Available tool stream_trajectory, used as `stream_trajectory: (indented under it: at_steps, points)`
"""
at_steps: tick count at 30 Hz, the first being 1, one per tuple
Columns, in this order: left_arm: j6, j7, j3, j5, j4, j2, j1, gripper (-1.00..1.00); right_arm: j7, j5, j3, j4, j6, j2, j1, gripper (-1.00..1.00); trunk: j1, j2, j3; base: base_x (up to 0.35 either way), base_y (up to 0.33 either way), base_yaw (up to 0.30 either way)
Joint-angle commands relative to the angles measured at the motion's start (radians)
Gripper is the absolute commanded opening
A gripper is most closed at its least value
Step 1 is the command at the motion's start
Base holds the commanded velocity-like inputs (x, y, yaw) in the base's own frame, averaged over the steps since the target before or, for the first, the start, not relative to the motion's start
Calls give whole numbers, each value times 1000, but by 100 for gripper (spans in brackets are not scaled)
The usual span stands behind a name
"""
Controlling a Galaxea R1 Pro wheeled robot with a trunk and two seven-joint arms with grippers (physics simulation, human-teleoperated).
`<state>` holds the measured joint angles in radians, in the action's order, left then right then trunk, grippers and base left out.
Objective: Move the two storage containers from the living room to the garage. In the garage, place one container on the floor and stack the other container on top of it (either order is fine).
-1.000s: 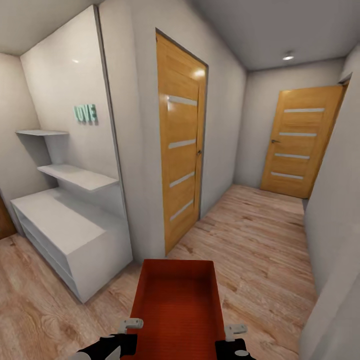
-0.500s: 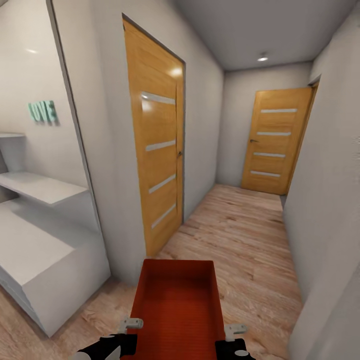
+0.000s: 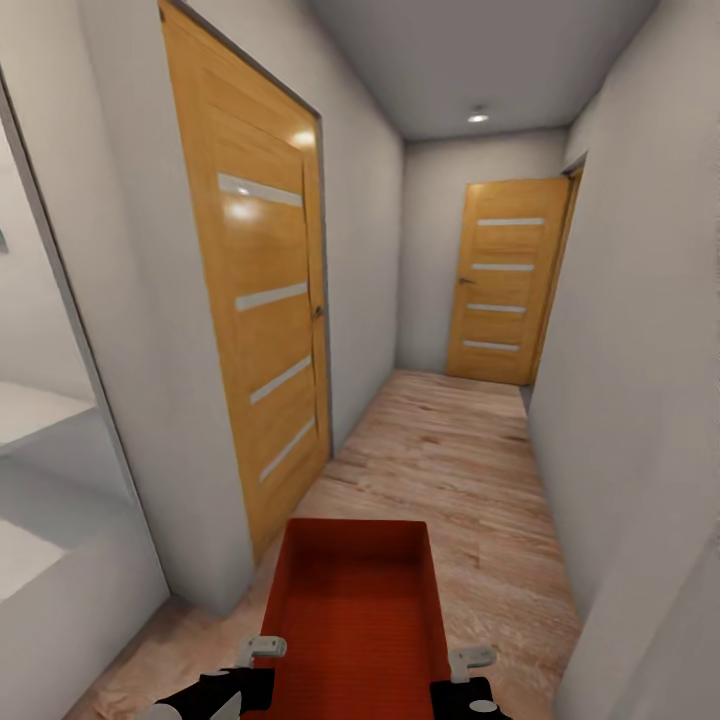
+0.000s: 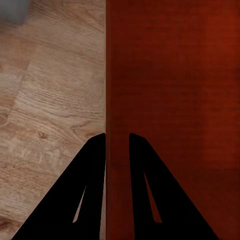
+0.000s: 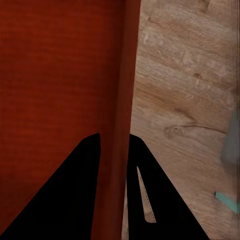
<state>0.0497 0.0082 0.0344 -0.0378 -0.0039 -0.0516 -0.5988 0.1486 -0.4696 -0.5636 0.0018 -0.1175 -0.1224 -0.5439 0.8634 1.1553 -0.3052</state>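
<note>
My left gripper (image 4: 117, 137) clamps one side wall of the orange-red bin (image 3: 355, 610); my right gripper (image 5: 114, 137) clamps the opposite wall; the bin hangs between them above a wood plank floor (image 3: 450, 450), in a corridor with two wooden doors (image 3: 262, 330).

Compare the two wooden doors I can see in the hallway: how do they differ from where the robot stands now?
The near door is set in the left wall, close to the robot and seen at a sharp slant; the far door stands open from the right wall at the end of the corridor and nearly faces the camera. The near door looks much larger and catches a bright ceiling-light glare near its top; the far door looks evenly lit. The near door is shut, the far one open; both are orange-brown wood with four pale horizontal strips.
</note>
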Motion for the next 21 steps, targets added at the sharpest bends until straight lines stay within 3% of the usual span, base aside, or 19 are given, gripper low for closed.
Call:
stream_trajectory:
  at_steps: [1, 7, 21]
  points:
    - [4, 9, -4, -9, -2, 2, -1, -100, 4, -18, -9, 3, -5, 15, -1, -100, 1, 1, -1, 324, 0, -242]
    - [4, 9, -4, -8, -2, 2, -1, -100, 3, -18, -9, 3, -5, 15, -1, -100, 1, 1, -1, 324, 0, -194]
    - [4, 9, -4, -8, -2, 2, -1, -100, 3, -18, -9, 3, -6, 15, -1, -100, 1, 1, -1, 324, 0, -9]
